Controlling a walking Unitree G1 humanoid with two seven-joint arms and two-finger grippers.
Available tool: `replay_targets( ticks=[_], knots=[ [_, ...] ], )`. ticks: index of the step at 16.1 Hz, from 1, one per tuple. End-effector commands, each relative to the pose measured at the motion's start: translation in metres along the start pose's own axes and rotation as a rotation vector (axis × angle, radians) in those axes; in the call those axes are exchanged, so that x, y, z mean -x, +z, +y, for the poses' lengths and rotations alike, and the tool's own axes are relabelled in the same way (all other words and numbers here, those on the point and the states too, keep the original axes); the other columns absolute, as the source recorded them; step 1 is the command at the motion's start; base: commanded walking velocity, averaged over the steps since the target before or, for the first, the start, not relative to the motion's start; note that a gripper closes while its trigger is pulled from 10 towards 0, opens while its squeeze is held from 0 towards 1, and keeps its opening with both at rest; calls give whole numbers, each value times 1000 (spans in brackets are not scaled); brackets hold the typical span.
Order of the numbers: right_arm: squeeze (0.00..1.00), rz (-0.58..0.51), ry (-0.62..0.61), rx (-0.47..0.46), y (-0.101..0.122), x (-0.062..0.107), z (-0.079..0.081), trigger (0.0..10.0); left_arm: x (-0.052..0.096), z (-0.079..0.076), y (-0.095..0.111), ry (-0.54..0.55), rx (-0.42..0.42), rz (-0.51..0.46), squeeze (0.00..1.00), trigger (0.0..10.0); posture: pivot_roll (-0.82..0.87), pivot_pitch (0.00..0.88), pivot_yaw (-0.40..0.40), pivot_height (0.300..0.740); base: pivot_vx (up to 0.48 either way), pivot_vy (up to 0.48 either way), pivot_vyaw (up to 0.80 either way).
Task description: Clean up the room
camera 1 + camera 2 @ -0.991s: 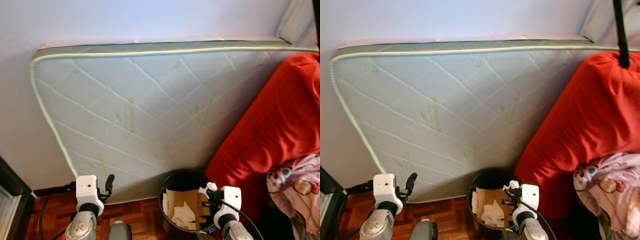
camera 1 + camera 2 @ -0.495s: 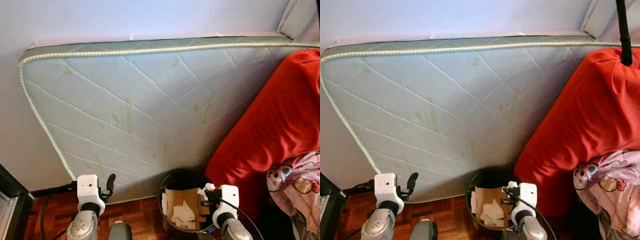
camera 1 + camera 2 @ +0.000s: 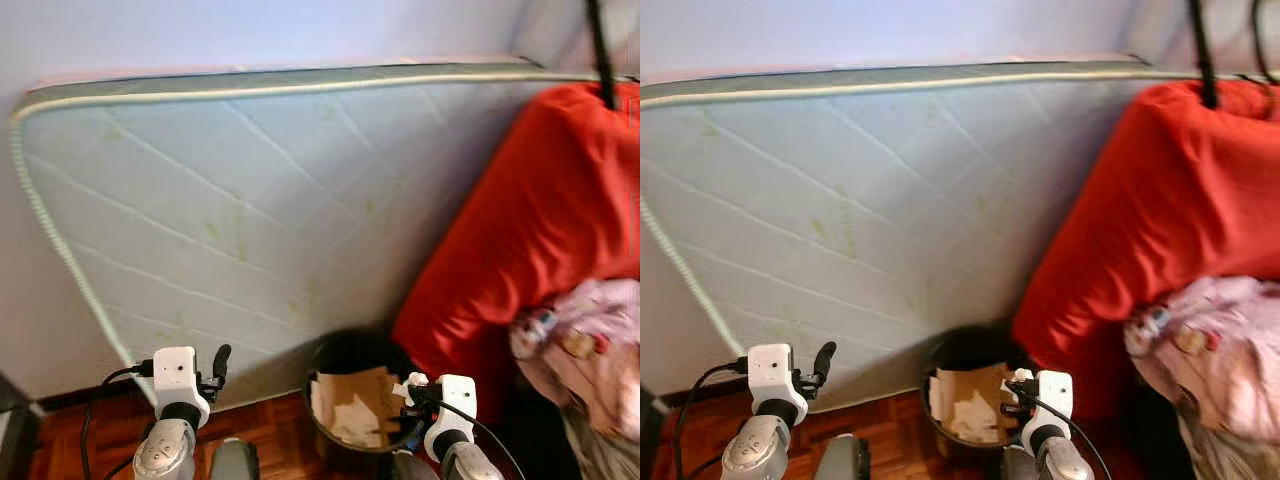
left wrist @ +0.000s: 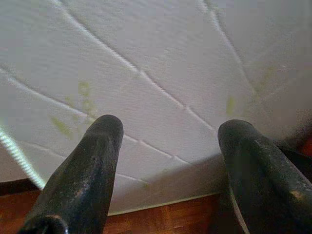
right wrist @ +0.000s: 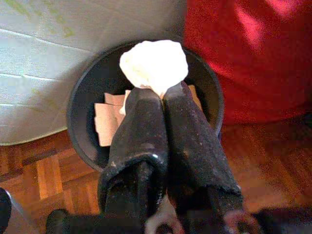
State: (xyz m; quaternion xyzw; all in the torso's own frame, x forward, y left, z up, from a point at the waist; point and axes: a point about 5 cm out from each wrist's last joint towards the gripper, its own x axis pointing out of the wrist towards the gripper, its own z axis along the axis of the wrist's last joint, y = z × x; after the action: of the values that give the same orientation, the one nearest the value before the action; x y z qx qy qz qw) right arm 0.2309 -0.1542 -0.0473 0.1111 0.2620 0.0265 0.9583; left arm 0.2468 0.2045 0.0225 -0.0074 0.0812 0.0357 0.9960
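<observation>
The right gripper had its fingers pressed together on a crumpled white paper wad, held above the black waste bin that stood on the parquet floor against the quilted mattress and just beside the red cushion. From the wrist view the wad sat over the bin's mouth, toward its far rim, so the step in hand looked like the drop. To do it well, I judged the wad should be brought a little nearer the middle of the opening and lower before the fingers part, since a light crumple could glance off the rim or drift onto the floor. The bin already held flattened brown cardboard and scraps of white paper, partly filling it yet leaving room. The left gripper faced the mattress with its fingers spread apart and nothing between them, idle. A pink patterned cloth lay over the cushion's lower side.
</observation>
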Motion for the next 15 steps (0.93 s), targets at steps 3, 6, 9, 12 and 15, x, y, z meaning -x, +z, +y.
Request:
replay_targets(
  ticks=[3, 6, 9, 12, 15],
  knots=[
    [0, 21, 32, 2, 1, -2, 2, 10000, -3, -3, 1, 2, 15, 6, 0, 10000, 109, 0, -67, 609, 0, 0, 0],
    [0, 54, 62, 10, -2, -3, 5, 10000, -3, -3, 2, 2, 16, 7, 0, 10000, 108, 0, -63, 609, 0, 0, 0],
    [0, 92, 68, 24, -2, -4, 2, 10000, -5, -3, 3, 5, 16, 6, 0, 10000, 112, 0, -61, 609, 0, 0, 0],
    [0, 85, 66, 51, 14, -14, 6, 10000, -7, -3, 6, 5, 14, -3, 0, 10000, 120, 1, -60, 609, 0, 0, 0],
    [0, 34, 82, 65, 45, -28, 16, 10000, -9, -3, 11, 6, 13, -16, 0, 10000, 133, 23, -63, 609, 0, 0, 0]
  ],
)
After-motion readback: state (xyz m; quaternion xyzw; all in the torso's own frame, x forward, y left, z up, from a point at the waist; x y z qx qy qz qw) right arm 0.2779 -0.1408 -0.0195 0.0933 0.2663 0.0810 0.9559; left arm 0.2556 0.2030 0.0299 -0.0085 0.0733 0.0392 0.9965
